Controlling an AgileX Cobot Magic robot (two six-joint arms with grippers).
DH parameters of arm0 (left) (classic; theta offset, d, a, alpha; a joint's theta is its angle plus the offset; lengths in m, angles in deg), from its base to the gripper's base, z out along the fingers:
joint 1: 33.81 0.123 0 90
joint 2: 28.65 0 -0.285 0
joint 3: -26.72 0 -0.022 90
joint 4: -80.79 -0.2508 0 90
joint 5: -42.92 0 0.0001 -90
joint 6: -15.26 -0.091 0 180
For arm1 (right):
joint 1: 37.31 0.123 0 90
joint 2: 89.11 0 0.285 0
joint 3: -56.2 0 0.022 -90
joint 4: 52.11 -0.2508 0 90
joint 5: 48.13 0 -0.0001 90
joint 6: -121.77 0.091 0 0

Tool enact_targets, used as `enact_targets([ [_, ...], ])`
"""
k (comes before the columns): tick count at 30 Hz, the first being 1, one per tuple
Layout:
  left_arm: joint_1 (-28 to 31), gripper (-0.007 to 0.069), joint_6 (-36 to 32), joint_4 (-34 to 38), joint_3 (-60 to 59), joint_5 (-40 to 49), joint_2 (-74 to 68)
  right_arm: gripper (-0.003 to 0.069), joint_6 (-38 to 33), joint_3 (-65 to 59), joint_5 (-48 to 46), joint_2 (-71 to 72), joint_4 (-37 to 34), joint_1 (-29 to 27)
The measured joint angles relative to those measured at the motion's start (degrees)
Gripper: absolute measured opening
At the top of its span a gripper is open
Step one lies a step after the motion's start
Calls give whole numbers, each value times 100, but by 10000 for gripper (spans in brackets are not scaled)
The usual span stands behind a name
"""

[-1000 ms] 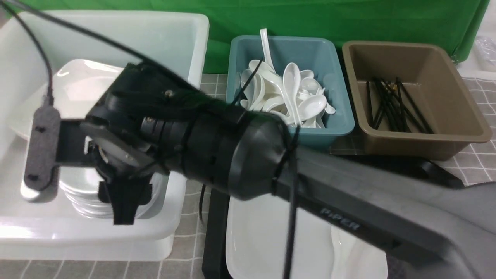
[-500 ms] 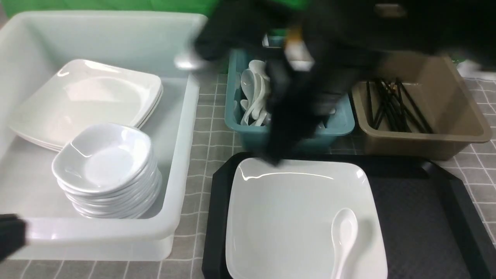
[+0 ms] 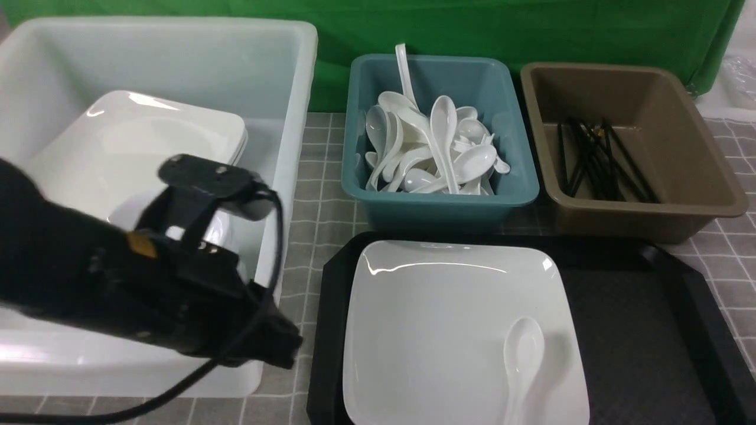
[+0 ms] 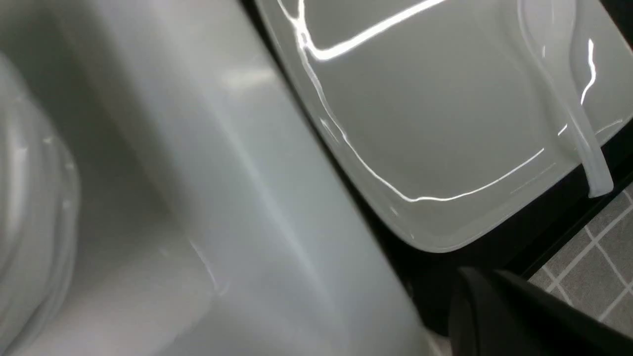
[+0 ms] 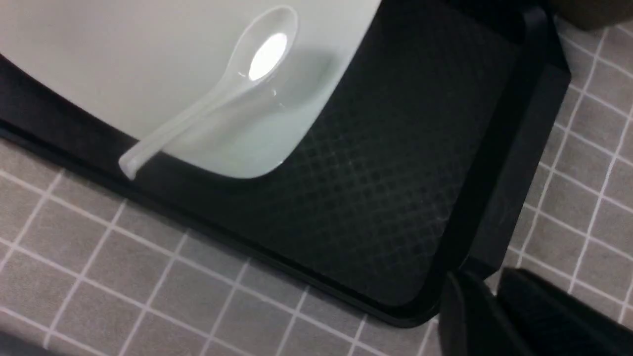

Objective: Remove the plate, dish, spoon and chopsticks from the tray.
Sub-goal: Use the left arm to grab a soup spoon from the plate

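Spoon (image 3: 522, 354) lies in the plate (image 3: 437, 319) on the tray (image 3: 638, 330), its handle overhanging the plate's near rim
Left gripper (image 4: 479, 301) is clenched and empty beside the white bin (image 3: 289, 177); right gripper (image 5: 487, 301) holds nothing, its gap unclear; it would best pinch the overhanging handle, lift straight up, then carry it to the teal tub (image 3: 440, 203)

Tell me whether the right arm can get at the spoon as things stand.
Probably yes. The spoon lies uncovered on the plate at its right near corner, handle overhanging the edge, and the right gripper hovers near the tray.

Glossy white plate (image 3: 437, 330), finely textured black tray (image 3: 638, 330)
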Motion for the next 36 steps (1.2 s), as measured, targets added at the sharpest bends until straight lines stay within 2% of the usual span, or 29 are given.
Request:
enact_targets([
  [4,-1219,0,856,-397,520,-515,-759,132,155,-424,29,907,-7,0],
  [7,-2211,0,1919,-1172,1190,-595,-1441,136,111,-574,45,1318,-7,0],
  [11,-2873,11,2668,-1841,2037,-305,-2299,144,-105,-581,65,1446,-7,0],
  [14,-3051,59,2873,-1869,2550,-106,-2898,144,-254,-581,84,1457,-7,0],
  [16,-3065,119,2950,-1858,2773,-32,-3232,144,-323,-581,84,1457,-7,0],
  [19,-3054,227,3106,-1960,3007,11,-3624,150,-476,-581,84,1457,-7,0],
  [20,-3023,283,3158,-2005,3120,16,-3806,155,-523,-581,84,1457,-7,0],
  [23,-2948,372,3221,-2144,3304,10,-4101,162,-613,-581,84,1457,-7,0],
  [26,-2880,414,3272,-2486,3452,10,-4397,165,-747,-581,79,1457,-7,0],
  [28,-2880,413,3278,-2583,3481,10,-4468,165,-762,-581,79,1457,-7,0],
  [31,-2880,370,3251,-2740,3493,0,-4621,169,-782,-581,79,1457,-7,0],
  [36,-2880,206,3182,-2833,3534,0,-4666,177,-876,-585,79,1457,-7,0],
])
